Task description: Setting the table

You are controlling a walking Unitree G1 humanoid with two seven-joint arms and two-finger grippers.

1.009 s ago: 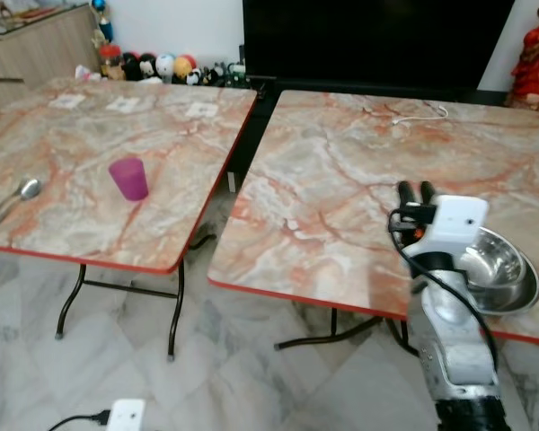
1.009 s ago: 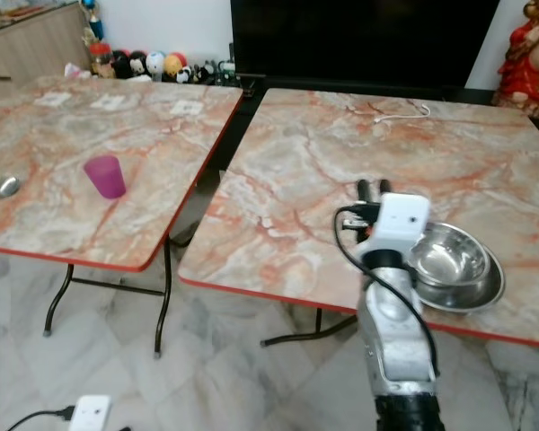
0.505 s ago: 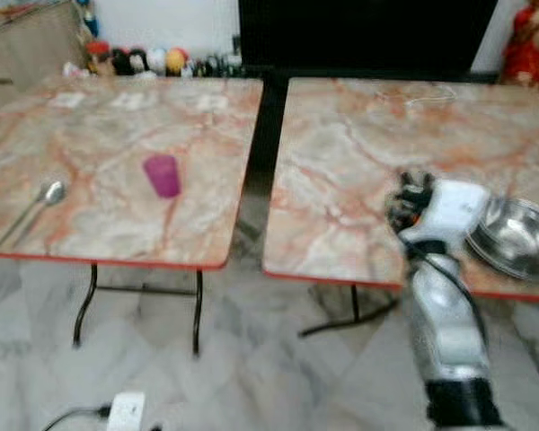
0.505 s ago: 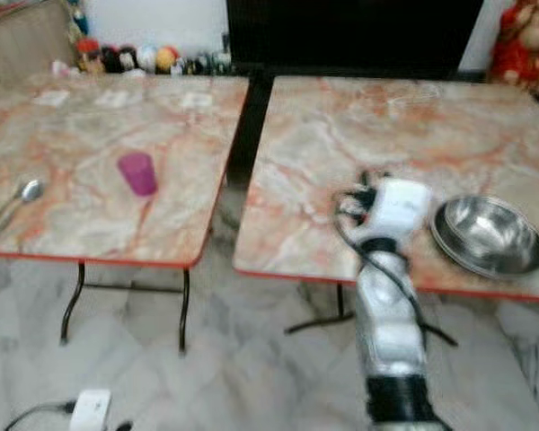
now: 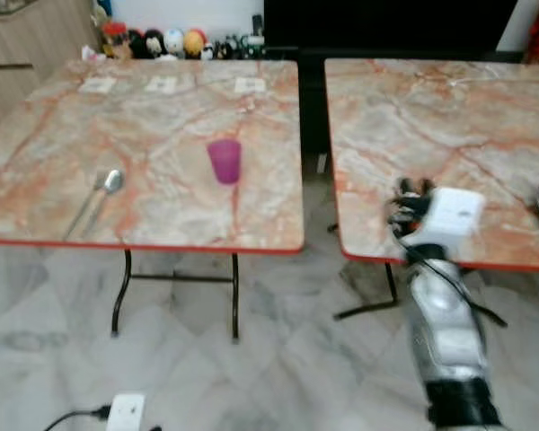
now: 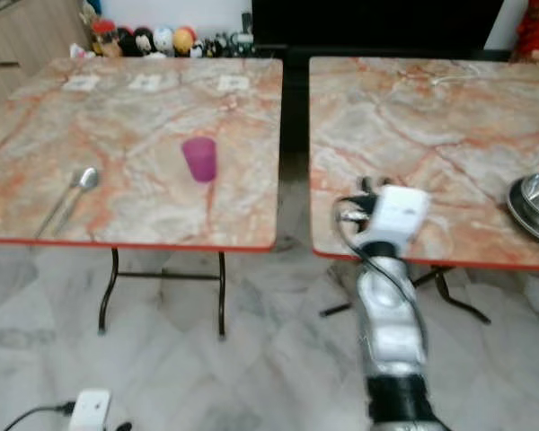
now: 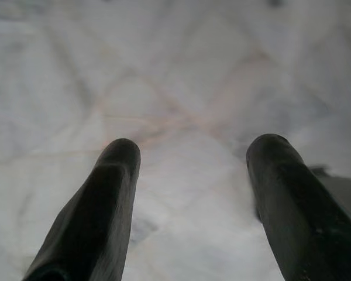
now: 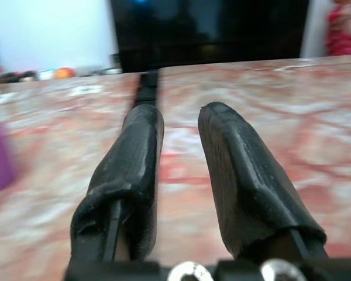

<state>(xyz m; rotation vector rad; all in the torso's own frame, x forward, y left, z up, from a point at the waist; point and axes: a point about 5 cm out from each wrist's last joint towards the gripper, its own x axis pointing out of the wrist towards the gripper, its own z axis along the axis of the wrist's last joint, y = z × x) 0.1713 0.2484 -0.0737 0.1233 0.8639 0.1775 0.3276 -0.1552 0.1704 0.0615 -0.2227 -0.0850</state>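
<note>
Row of toy figures (image 5: 175, 42) by the wall, white left gripper housing above marble floor (image 5: 278, 359)

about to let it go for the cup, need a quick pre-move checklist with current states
1. Cup upright on the left table: ok.
2. Spoon lies apart from the cup: ok.
3. Right gripper empty, fingers a little apart: ok.
4. Right gripper near the cup: not ok, it hangs over the right table's front edge, across the gap.
5. Left gripper open, empty, over the floor: ok.
6. Bowl at the picture's edge, partly cut off; contents: cannot tell.
</note>
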